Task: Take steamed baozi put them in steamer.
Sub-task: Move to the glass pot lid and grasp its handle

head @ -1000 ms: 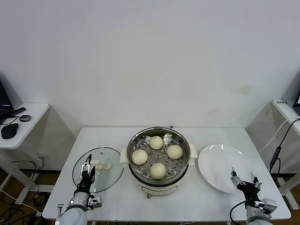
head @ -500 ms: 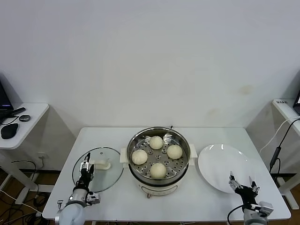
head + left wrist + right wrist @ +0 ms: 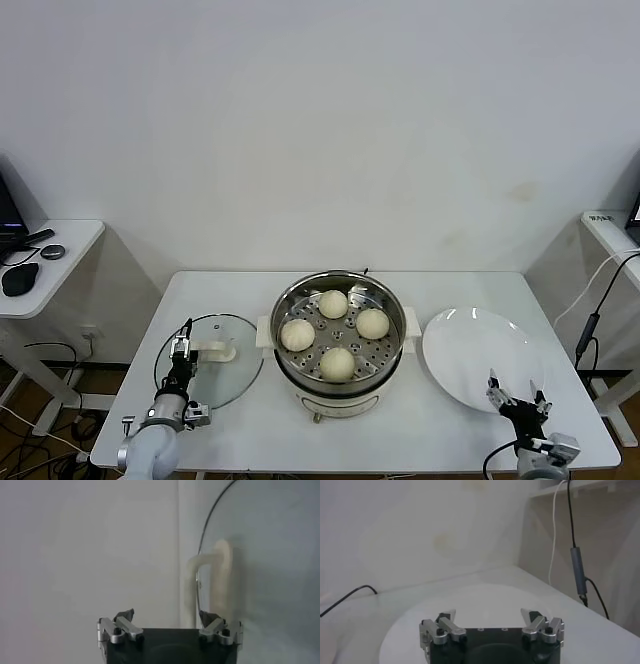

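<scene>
The steamer (image 3: 279, 318), a shiny steel pot on a white base, stands at the table's middle. Several cream-white baozi (image 3: 333, 303) lie on its perforated tray. My left gripper (image 3: 180, 353) hovers low over the left part of the glass lid, open and holding nothing. In the left wrist view my left gripper (image 3: 167, 616) points at the lid's white handle (image 3: 220, 575). My right gripper (image 3: 518, 392) is open and empty at the near rim of the white plate. The right wrist view has my right gripper (image 3: 491, 615) spread over the bare plate (image 3: 485, 597).
The glass lid (image 3: 238, 372) lies flat left of the steamer. The white plate (image 3: 470, 345) lies to its right with nothing on it. Side tables stand at both ends, one with a mouse (image 3: 20, 279), and a cable (image 3: 590, 320) hangs at the right.
Both arms have sunk slightly. The jaws of both grippers stay wide apart. The baozi, lid and plate have not moved.
</scene>
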{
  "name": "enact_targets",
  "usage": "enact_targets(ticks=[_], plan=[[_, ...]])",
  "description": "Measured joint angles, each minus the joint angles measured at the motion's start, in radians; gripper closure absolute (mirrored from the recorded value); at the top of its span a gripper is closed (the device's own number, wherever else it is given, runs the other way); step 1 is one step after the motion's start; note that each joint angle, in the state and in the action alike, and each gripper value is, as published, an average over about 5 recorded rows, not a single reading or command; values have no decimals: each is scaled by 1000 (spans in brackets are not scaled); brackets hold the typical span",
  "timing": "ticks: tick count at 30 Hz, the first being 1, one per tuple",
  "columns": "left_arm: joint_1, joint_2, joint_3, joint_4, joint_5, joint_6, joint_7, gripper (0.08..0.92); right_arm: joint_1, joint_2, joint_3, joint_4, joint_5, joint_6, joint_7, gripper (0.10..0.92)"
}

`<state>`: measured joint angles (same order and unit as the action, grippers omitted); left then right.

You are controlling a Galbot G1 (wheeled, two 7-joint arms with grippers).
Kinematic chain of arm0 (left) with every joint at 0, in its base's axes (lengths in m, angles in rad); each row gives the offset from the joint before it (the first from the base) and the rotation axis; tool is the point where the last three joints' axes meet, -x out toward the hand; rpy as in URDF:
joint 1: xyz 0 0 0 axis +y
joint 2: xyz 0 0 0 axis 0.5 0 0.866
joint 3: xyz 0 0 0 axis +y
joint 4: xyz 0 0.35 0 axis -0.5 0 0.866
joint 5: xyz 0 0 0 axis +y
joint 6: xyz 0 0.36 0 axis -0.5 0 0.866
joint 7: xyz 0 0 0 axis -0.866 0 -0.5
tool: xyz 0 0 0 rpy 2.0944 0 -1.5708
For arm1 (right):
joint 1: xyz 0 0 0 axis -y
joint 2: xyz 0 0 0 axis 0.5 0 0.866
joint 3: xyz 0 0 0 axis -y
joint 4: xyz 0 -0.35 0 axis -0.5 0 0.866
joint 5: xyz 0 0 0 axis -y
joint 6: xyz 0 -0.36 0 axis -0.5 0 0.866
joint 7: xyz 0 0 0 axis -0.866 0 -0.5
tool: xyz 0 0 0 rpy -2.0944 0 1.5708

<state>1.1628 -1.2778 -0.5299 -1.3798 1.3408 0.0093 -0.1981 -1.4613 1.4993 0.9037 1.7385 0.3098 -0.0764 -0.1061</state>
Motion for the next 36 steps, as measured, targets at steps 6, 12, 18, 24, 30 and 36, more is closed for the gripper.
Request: enact_targets(ticks=[6, 12, 18, 24, 30, 36], plan=[[-30, 9, 7, 44, 16, -13, -25, 177, -1, 2, 0, -7, -4, 4, 0, 203], [-61, 12, 18, 88, 21, -21, -47, 177, 1, 4, 0, -9, -7, 5, 0, 203], [-81, 10, 24, 115, 16, -24, -62, 202, 2, 3, 1, -16, -9, 10, -1, 203], [-83, 11, 35, 125, -5, -26, -58, 363, 6, 2, 0, -22, -12, 12, -1, 203], [-96, 6, 37, 137, -26, -25, -46, 536, 10, 2, -1, -28, -15, 15, -3, 203], [-109, -4, 38, 154, -37, -16, -28, 709, 14, 2, -2, -31, -19, 16, -3, 203]])
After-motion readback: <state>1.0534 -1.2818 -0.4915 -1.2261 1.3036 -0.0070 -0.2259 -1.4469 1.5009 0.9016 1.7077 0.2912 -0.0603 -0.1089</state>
